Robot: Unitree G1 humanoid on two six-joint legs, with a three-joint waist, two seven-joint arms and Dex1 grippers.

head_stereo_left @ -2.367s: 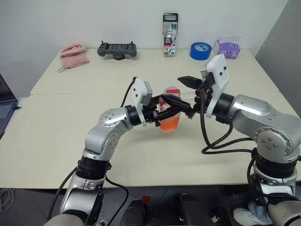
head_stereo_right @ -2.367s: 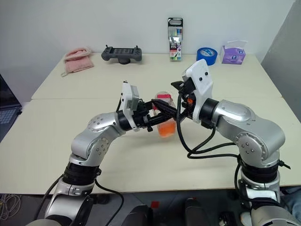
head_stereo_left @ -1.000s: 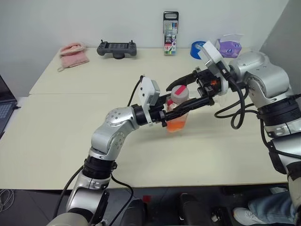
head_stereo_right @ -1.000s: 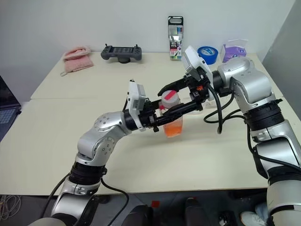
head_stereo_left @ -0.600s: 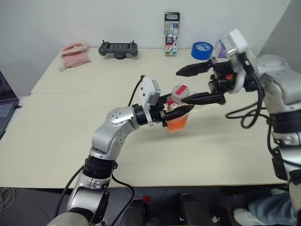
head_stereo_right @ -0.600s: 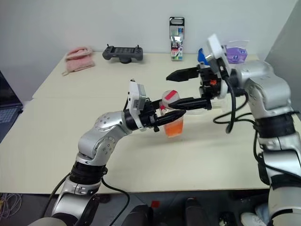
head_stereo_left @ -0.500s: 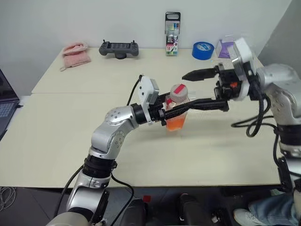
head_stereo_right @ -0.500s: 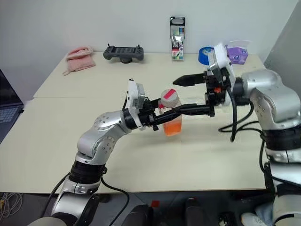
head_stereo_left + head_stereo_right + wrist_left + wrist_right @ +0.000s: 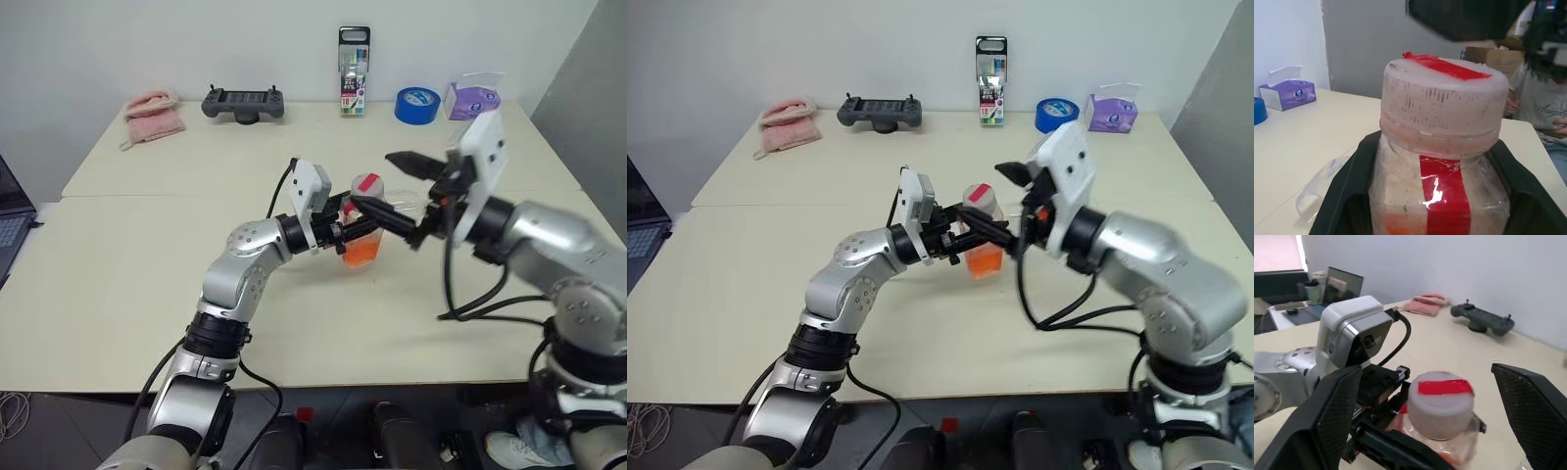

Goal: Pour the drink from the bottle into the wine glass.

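Left gripper (image 9: 345, 235) is clamped on the bottle (image 9: 363, 233) just below its cap (image 9: 367, 185), near the middle of the left eye frame; the left wrist view shows both black fingers (image 9: 1344, 196) pressed against the clear shoulder of the bottle, with the red tape strip running up between them. Your right gripper (image 9: 397, 185) stands wide apart and grasps nothing: one finger sits above and behind the cap, the other reaches in low beside the bottle, so the cap lies between them without contact that you can confirm.

The drink (image 9: 361, 254) fills only the lower part of the bottle, which is upright or close to it. The wine glass (image 9: 416, 202) is a faint clear shape just right of the bottle and behind the right fingers; its foot is hard to make out.

The cap looks to be on, so I judge uncapping to be the step in hand. Watch three things. If you close the right fingers off centre, they may skid on the ribbed cap and twist the bottle in the left grip. Squeeze harder with the left and the thin plastic could buckle and push liquid out once the cap loosens. And your right arm is near the glass; a careless swing could knock it over.
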